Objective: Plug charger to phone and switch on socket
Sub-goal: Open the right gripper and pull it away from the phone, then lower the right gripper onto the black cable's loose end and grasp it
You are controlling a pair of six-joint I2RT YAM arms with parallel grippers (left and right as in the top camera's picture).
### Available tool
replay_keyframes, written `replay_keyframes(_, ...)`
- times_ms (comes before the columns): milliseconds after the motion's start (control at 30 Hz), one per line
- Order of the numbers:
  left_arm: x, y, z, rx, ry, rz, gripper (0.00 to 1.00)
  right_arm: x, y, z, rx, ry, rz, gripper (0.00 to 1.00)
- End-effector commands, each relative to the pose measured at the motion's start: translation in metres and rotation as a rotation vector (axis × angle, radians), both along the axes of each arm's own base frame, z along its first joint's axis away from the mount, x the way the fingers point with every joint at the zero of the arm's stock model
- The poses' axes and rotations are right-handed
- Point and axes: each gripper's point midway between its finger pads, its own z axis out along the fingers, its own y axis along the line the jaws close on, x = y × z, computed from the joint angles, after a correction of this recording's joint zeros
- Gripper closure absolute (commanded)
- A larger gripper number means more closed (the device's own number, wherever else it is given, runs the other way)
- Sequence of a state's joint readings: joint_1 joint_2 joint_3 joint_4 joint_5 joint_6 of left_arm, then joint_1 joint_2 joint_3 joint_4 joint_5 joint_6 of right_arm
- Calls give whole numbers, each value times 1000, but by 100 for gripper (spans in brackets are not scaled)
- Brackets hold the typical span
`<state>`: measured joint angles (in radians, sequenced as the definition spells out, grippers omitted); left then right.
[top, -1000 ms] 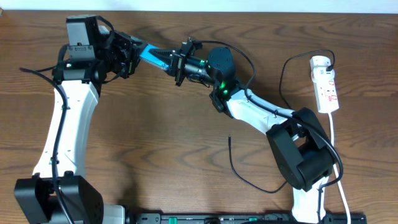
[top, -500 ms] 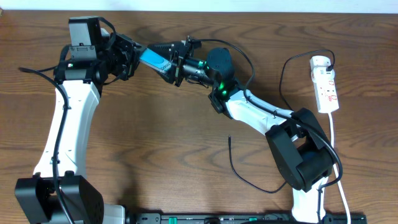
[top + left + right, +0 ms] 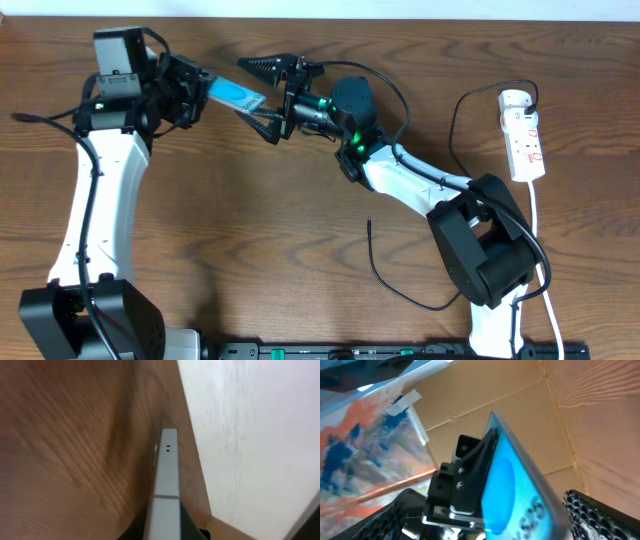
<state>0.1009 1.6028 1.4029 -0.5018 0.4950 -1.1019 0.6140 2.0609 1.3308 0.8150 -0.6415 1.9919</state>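
Note:
The phone [image 3: 236, 97], its light-blue screen up, is held off the table at the back, and my left gripper [image 3: 192, 95] is shut on its left end. In the left wrist view its grey edge [image 3: 167, 475] runs out from between my dark fingers [image 3: 192, 527]. My right gripper [image 3: 265, 97] stands wide open around the phone's right end without touching it; one finger [image 3: 262, 66] is behind it, the other in front. The right wrist view shows the blue screen [image 3: 510, 490] close up. The charger [image 3: 385, 275] lies loose, its tip [image 3: 368, 222] at mid-table. The socket [image 3: 525, 135] lies at the far right.
A white cord [image 3: 545, 290] runs from the socket down the right edge. The right arm [image 3: 430, 185] stretches diagonally across the table's middle. The wall and the table's back edge [image 3: 192, 460] are just behind the phone.
My right gripper has opened wide and let go of the phone. The left gripper, still shut on the phone, has drawn it a little to the left.

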Motion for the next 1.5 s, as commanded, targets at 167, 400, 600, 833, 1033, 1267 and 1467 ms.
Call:
replay_keyframes(167, -35, 65, -26, -32, 193, 181, 93, 1, -5, -39, -219, -104, 14, 1)
replay_keyframes(400, -81, 75, -50, -50, 395, 194, 93, -2, -26, -93, -498, -336, 92, 1)
replay_keyframes(600, -102, 68, -57, -16, 460, 110, 93, -7, -74, -170, -870, -279, 122, 1)
replay_keyframes(833, -103, 67, -57, 28, 436, 42, 93, 0, -117, -180, -1073, -315, 129, 1)
replay_keyframes(1033, -96, 63, -55, 124, 344, -107, 93, 7, -183, -155, -1460, -370, 139, 1)
replay_keyframes(1267, -73, 26, -55, 102, 248, -253, 93, -24, -224, -138, -1702, -323, 309, 1)
replay_keyframes(1467, -50, -10, -78, 11, 223, -365, 93, -70, -247, -149, -1757, -174, 498, 1)
